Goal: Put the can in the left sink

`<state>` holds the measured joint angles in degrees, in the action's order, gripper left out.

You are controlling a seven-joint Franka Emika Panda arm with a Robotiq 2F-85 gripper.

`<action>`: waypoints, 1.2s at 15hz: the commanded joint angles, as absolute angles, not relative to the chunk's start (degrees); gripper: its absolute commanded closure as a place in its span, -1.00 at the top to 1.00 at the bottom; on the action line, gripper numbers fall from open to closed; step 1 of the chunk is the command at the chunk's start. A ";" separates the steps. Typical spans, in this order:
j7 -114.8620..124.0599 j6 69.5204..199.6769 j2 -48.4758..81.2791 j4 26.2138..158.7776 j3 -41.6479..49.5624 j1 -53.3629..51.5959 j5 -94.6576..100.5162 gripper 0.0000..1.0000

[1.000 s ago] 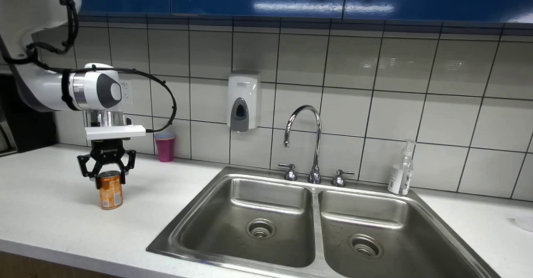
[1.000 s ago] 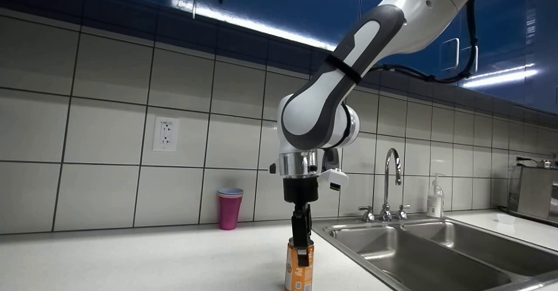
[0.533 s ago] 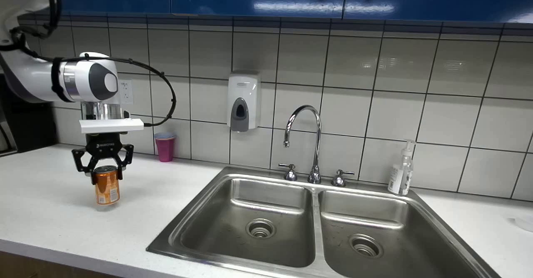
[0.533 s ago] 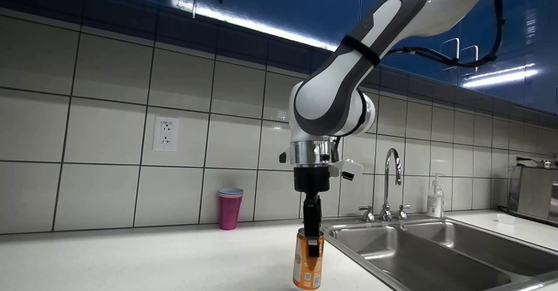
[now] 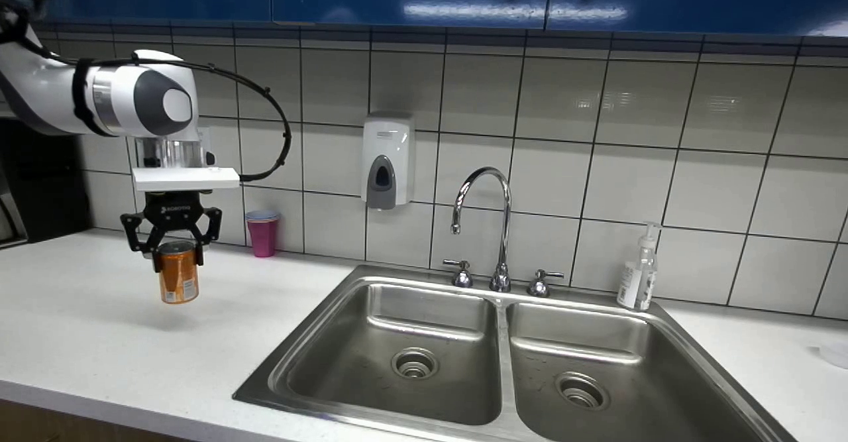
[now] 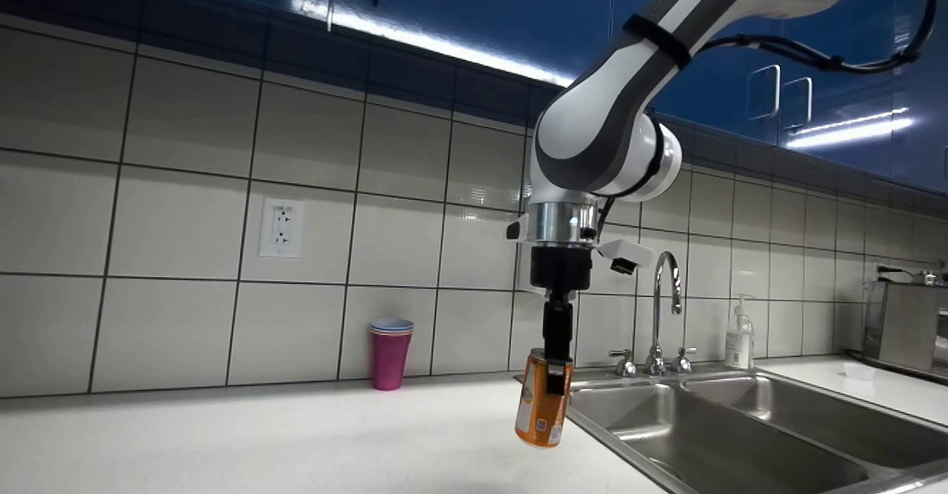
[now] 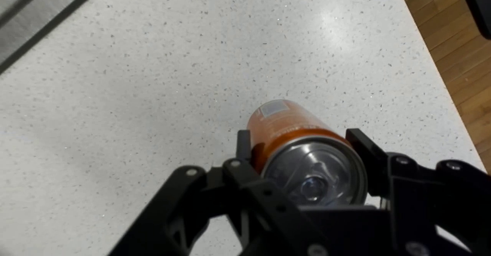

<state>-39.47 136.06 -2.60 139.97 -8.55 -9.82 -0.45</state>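
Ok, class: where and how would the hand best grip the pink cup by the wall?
Probably around the pink cup below the stacked rims, from above, with the hand spread along the tiled wall rather than front to back: it stands upright, narrows toward its base, and has the wall close behind.

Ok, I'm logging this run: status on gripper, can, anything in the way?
Gripper gripping can. Can above counter, not yet over left sink. Faucet at the back, possibly worth steering around.
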 commanded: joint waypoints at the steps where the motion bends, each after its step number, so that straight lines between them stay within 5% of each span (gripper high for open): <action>1: -42.17 136.86 -7.20 142.61 -6.69 -8.83 -1.58 -0.23; 18: -39.22 138.67 -6.98 142.47 1.04 -3.47 -0.02 -0.23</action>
